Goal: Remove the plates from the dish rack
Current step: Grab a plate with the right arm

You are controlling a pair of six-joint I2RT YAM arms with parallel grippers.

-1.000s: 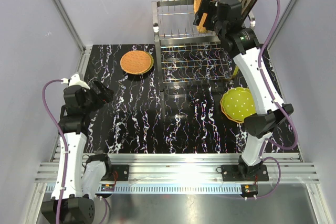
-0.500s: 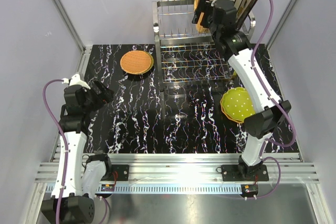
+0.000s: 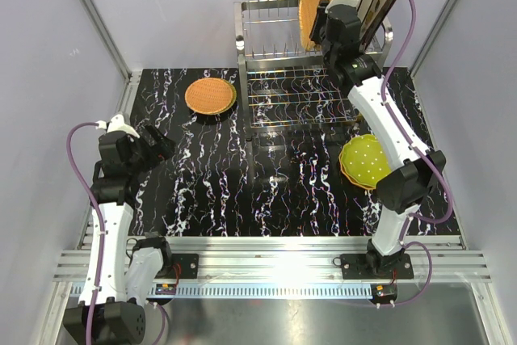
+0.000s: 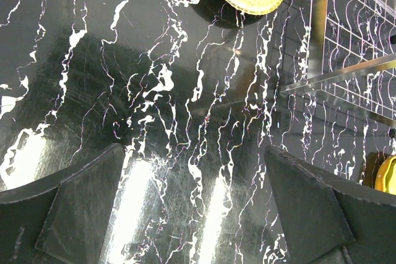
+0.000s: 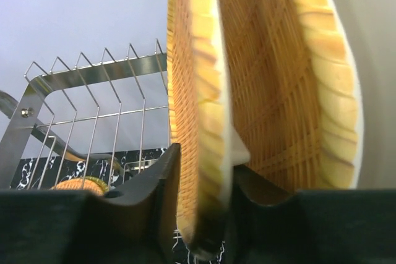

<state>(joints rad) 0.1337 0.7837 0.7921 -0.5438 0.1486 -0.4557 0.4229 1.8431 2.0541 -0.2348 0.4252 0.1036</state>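
At one o'clock the right gripper (image 5: 204,171) pinches an upright orange woven plate (image 5: 192,78) in the steel wire dish rack (image 3: 275,57), while the left gripper (image 4: 193,151) at nine o'clock gapes empty.

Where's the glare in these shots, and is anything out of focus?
Top view: strong glare on the metal rail at the near edge. Left wrist view: white hot spots on the glossy table. Right wrist view: the nearest woven plate looks soft, likely too close to the lens; the rack behind is crisper.
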